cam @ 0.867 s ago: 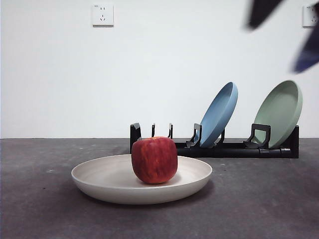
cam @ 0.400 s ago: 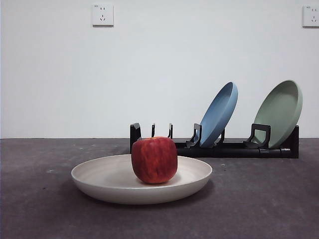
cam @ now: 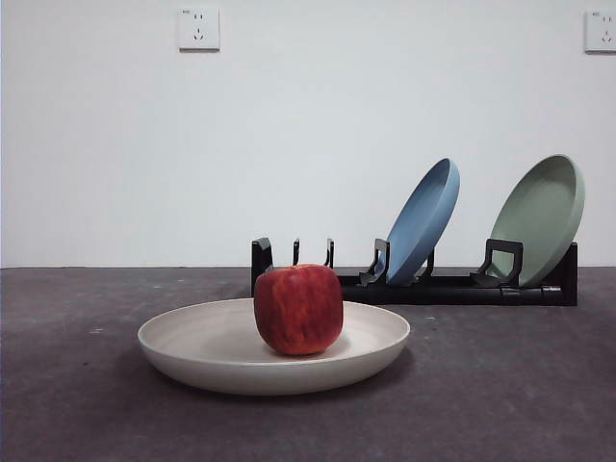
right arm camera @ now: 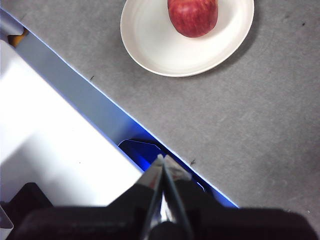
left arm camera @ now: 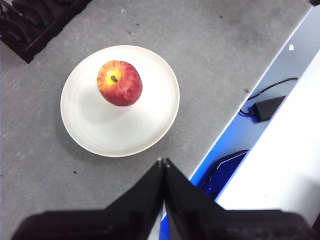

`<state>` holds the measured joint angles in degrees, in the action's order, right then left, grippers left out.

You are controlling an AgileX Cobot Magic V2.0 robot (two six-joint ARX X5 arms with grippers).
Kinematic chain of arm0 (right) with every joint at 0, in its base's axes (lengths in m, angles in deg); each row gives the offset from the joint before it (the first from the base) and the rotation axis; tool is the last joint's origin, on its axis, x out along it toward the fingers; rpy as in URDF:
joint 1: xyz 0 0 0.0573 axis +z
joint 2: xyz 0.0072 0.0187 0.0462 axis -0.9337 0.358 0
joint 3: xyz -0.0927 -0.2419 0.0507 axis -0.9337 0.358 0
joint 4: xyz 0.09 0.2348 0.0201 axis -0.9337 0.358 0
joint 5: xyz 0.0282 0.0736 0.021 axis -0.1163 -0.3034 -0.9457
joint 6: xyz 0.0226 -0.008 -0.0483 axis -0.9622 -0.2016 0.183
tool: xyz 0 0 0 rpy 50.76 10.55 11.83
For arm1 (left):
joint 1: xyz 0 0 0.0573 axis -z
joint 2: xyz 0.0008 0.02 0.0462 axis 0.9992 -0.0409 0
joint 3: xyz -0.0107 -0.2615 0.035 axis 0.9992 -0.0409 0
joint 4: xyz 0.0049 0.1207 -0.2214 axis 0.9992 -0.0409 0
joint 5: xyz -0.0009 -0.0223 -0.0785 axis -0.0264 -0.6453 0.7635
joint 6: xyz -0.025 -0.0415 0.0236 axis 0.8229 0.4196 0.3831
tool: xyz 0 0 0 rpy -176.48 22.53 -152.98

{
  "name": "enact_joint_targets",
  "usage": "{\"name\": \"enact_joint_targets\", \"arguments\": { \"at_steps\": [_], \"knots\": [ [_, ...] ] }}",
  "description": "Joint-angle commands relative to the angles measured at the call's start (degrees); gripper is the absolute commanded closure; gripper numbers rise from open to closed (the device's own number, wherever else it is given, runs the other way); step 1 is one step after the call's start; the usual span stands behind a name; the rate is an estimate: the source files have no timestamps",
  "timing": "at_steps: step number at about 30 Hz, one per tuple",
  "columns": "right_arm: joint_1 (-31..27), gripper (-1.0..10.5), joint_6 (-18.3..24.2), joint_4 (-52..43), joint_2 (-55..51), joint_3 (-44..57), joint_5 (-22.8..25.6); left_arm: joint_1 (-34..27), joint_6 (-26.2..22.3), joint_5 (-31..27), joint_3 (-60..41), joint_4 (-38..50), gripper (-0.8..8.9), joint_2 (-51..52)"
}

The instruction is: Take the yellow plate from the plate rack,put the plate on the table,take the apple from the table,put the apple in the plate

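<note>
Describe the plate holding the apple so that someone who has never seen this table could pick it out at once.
On the dark grey rough table, in front of the long black plastic plate rack, one wide shallow cream plate lies flat. A round red apple sits in it. Unlike the blue plate and the pale green plate, which lean upright in the rack's slots, it is off the rack and pale.

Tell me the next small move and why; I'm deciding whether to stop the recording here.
Probably none beyond keeping both arms parked. The apple already sits in the yellow plate, which lies flat on the table in front of the plate rack. The left end effector and right end effector are shut, empty and pulled back near the table's edge, so the task looks complete.
</note>
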<state>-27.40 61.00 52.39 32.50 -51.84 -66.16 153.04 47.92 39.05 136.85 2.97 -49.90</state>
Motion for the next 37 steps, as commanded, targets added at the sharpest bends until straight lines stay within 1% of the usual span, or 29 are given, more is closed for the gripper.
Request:
{"name": "enact_joint_targets", "arguments": {
  "at_steps": [1, 6, 9, 11, 13, 15, 16, 18, 19, 21, 22, 24, 25, 28, 31, 33, 37],
  "knots": [
    [0.1, 9.5, -0.5, -0.1, -0.1, 0.0, 0.1, 0.2, 0.2, -0.2, -0.3, 0.5, 8.16, 0.0],
    [0.1, 9.5, -0.5, -0.1, -0.2, 0.0, 0.1, 0.3, 0.2, 0.2, -0.3, 0.6, 8.16, 0.0],
    [0.1, 9.5, -0.5, -0.1, -0.1, 0.0, 0.1, -0.4, 0.2, -0.9, -0.2, 0.6, 8.16, 0.6],
    [0.1, 9.5, -0.5, -0.1, -0.1, 0.0, 0.1, -1.5, -0.3, -1.9, -0.3, 1.5, 8.16, 1.4],
    [0.1, 9.5, -0.5, -0.1, -0.1, 0.0, 0.1, -4.1, -1.4, -2.7, -0.3, 4.7, 8.16, 2.3],
    [0.1, 9.5, -0.5, -0.1, -0.2, 0.0, 0.1, -8.3, -4.7, -2.3, -0.3, 10.3, 8.16, 3.9],
    [0.1, 9.5, -0.5, -0.1, -0.2, 0.0, 0.1, -10.9, -6.9, -1.0, -0.3, 13.5, 8.16, 4.9],
    [0.1, 9.5, -0.5, -0.1, -0.2, 0.0, 0.1, -16.7, -10.0, 3.1, -0.3, 19.1, 8.16, 6.9],
    [0.1, 9.5, -0.5, -0.1, -0.1, 0.0, 0.1, -20.6, -11.0, 6.3, -0.3, 22.2, 8.16, 8.2],
    [0.1, 9.5, -0.5, -0.1, -0.1, 0.0, 0.1, -26.6, -12.0, 10.8, -0.5, 26.4, 8.16, 10.2],
    [0.1, 9.5, -0.5, -0.1, -0.1, 0.0, 0.1, -30.5, -12.3, 13.0, -0.8, 28.8, 8.16, 11.6],
    [0.1, 9.5, -0.5, -0.1, -0.1, 0.0, 0.1, -36.3, -12.6, 15.0, -1.5, 31.4, 8.16, 14.0],
    [0.1, 9.5, -0.5, -0.1, -0.2, 0.0, 0.1, -39.9, -13.2, 15.6, -2.4, 32.7, 8.16, 15.8],
    [0.1, 9.5, -0.5, -0.1, -0.1, 0.0, 0.1, -48.0, -14.5, 16.4, -6.1, 35.2, 8.16, 21.0],
    [0.1, 9.5, -0.5, -0.1, -0.1, 0.0, 0.1, -54.4, -14.9, 16.2, -12.0, 36.9, 8.16, 27.0],
    [0.1, 9.5, -0.5, -0.1, -0.1, 0.0, 0.1, -57.6, -14.9, 16.1, -16.4, 37.9, 8.16, 30.8],
    [0.1, 9.5, -0.5, -0.1, -0.1, 0.0, 0.1, -63.3, -14.9, 16.2, -28.3, 41.8, 8.16, 38.5]
  ]
}}
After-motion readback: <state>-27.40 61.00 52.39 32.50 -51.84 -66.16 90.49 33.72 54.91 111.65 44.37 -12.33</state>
